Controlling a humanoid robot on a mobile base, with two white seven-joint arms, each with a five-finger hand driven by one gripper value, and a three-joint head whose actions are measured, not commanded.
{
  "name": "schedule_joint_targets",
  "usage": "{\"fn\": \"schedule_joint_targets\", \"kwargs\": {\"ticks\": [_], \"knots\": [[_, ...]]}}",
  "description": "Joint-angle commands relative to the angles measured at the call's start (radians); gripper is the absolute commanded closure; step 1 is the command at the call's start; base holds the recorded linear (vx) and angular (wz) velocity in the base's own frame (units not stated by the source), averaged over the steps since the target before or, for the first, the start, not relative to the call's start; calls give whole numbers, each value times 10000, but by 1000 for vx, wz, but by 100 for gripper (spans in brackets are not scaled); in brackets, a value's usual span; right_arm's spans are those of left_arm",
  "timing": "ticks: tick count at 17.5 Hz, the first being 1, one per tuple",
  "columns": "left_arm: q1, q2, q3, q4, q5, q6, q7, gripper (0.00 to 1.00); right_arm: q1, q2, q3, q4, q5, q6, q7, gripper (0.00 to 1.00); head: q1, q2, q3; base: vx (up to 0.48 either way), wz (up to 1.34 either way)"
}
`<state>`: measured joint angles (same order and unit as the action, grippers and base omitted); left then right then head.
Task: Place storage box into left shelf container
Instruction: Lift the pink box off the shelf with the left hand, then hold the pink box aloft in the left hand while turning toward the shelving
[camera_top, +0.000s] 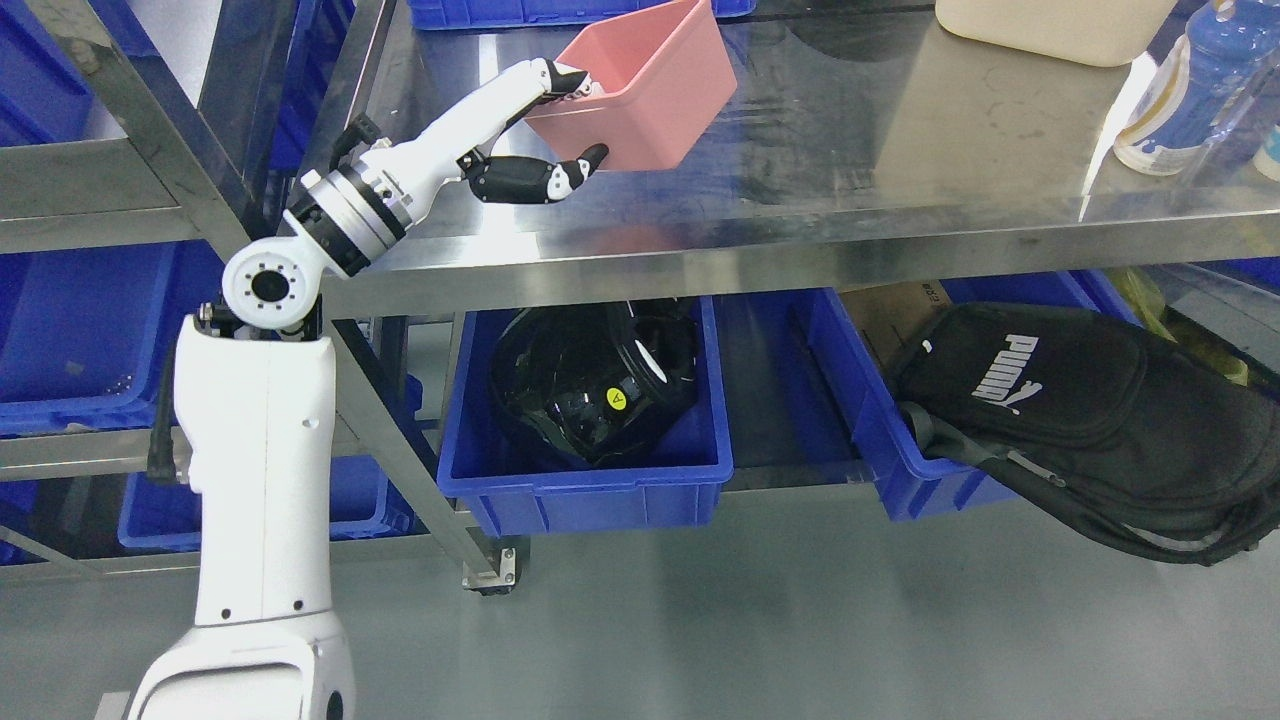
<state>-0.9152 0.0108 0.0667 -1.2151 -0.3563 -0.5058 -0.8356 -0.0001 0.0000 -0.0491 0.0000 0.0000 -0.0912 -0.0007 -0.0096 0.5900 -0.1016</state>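
Left hand (560, 130) gripping pink box (650, 90), fingers (565, 82) hooking over its rim, thumb beneath, box tilting above steel tabletop (850, 180), blue bin (585, 480) sitting below

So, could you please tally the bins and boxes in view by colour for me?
Counting partly visible ones:
Pink storage box, gripped by left robot hand: 1
Blue bins, e.g. the one holding a black helmet: about 7
Cream box: 1
Total: about 9

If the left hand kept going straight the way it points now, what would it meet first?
The left hand points up and right, gripping the pink box by its near wall, so it would only carry that box above the steel tabletop toward the blue bin; depth is unclear.
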Motion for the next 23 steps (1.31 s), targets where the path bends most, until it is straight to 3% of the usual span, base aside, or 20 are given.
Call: {"fn": "schedule_joint_targets", "kwargs": {"ticks": [1,12,18,23], "knots": [[2047,67,-37,-3480,848,-1319,11,100,78,-175,0,-174,-31,-8,7,0,0,0,0,0,0],[3077,67,-146,-3711,1262,-2336,88,100,78,-175,0,-174,-31,-8,7,0,0,0,0,-34,189],[3229,67,-743,-3711,1446,-2366,149,99,78,-175,0,-174,-31,-8,7,0,0,3,0,-99,990],[3414,67,-698,-3711,1446,-2366,165,99,78,-175,0,-174,-31,-8,7,0,0,3,0,-60,1771]]}}
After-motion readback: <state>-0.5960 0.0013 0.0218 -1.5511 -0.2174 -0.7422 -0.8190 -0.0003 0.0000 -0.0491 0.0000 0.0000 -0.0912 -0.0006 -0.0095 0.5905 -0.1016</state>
